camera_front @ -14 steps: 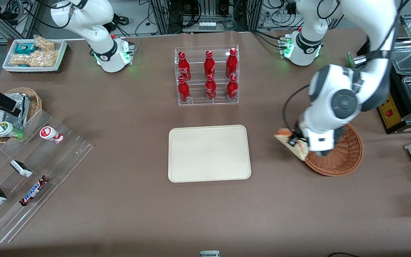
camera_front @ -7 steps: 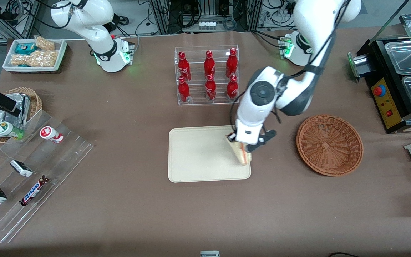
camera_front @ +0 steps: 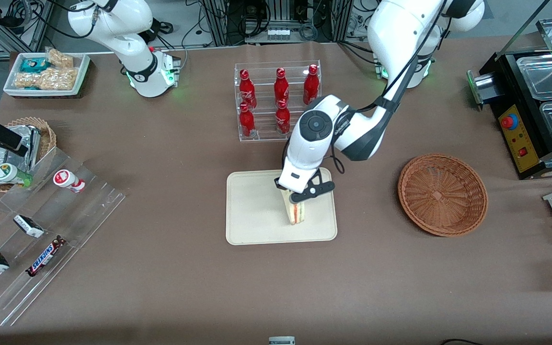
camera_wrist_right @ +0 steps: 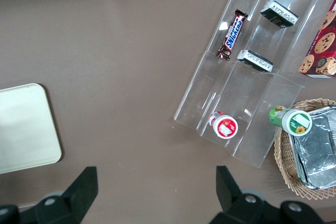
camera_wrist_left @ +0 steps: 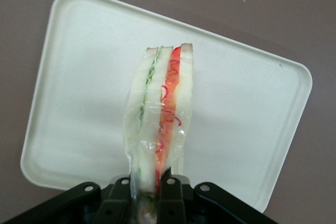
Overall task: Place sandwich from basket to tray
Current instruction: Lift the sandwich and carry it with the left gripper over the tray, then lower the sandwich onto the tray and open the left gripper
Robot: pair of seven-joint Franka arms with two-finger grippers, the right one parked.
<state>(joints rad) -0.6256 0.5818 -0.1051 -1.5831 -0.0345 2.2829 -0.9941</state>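
Observation:
My left gripper [camera_front: 297, 197] is shut on the sandwich [camera_front: 294, 212], a plastic-wrapped wedge of white bread with red and green layers, and holds it over the cream-beige tray [camera_front: 252, 211], above the tray's half nearer the basket. In the left wrist view the black fingers [camera_wrist_left: 170, 192] clamp the sandwich [camera_wrist_left: 160, 108] by one end, with the tray [camera_wrist_left: 79, 77] below it. I cannot tell whether its tip touches the tray. The reddish-brown wicker basket [camera_front: 442, 194] stands empty beside the tray, toward the working arm's end of the table.
A clear rack of red bottles [camera_front: 278, 100] stands farther from the front camera than the tray. Clear snack shelves [camera_front: 41, 230], a tan foil basket [camera_front: 15, 151] and a white snack tray [camera_front: 46, 74] lie toward the parked arm's end. A black box [camera_front: 520, 129] stands by the basket.
My left gripper has carried the sandwich from the basket's rim across the table to above the tray. The basket is now fully in view and empty.

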